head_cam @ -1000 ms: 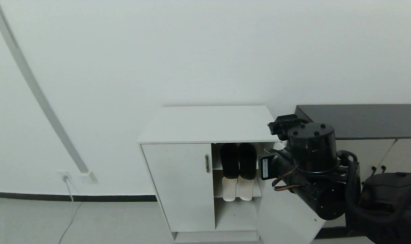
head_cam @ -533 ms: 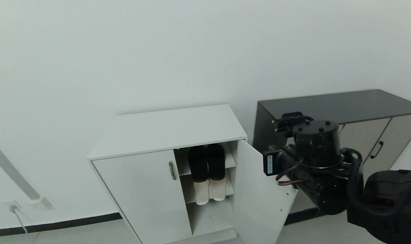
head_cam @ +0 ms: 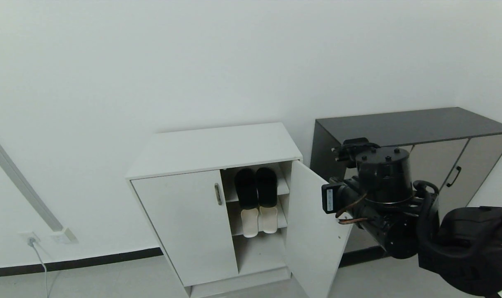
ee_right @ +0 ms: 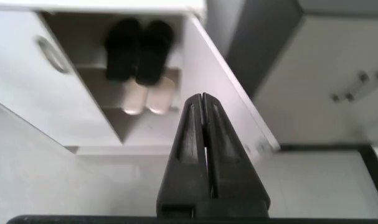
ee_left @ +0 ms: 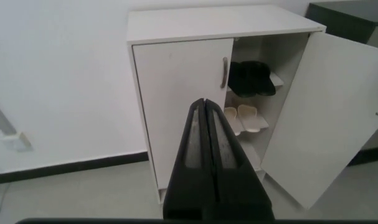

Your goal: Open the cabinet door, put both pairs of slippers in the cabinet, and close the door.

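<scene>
White cabinet [head_cam: 218, 149] is standing with right door [head_cam: 313, 231] open, black slippers [head_cam: 257, 188] sitting on its upper shelf, white slippers [head_cam: 259, 219] just below. Left tool [ee_left: 204, 102] and right tool [ee_right: 203, 97] are hanging closed, gripping nothing.

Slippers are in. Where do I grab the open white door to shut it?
On the open white cabinet door, probably pinch its free vertical edge at mid-height, from the robot's right with the right hand: that thin edge juts toward the robot, beside that arm.
</scene>
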Available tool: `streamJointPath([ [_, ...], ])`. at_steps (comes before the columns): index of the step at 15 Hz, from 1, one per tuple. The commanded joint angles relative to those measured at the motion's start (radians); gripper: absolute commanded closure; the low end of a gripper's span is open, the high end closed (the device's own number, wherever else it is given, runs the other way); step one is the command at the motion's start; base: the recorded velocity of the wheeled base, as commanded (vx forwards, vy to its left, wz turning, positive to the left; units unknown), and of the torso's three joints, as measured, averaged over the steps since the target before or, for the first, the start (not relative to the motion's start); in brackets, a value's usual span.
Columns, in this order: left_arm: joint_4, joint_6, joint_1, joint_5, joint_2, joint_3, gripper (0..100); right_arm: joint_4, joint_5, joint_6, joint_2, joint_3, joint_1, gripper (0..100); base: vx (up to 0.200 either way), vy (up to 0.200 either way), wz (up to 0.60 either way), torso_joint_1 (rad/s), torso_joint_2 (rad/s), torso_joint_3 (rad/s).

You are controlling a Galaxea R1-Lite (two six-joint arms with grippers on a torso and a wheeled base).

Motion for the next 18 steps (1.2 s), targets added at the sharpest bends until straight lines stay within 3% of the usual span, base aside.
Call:
streamJointPath([
  [1,0.000,0.000,-0.001,0.001,0.001,0.000,100,0.000,0.001,0.001,0.027,-0.015,-0.032,100,0.000,0.000,0.00,0.000,0.00,0.000],
  [8,0.000,0.001,-0.001,-0.001,0.001,0.000,100,0.136,0.174,0.013,0.174,-0.253,-0.272,100,0.000,0.000,0.00,0.000,0.00,0.000],
  [12,0.000,0.001,-0.001,0.001,0.001,0.000,100,0.213,0.228,0.076,0.257,-0.368,-0.308,100,0.000,0.000,0.00,0.000,0.00,0.000],
  [18,0.000,0.001,-0.001,0.001,0.001,0.000,100,0.193,0.231,0.082,0.374,-0.405,-0.339,100,0.000,0.000,0.00,0.000,0.00,0.000],
])
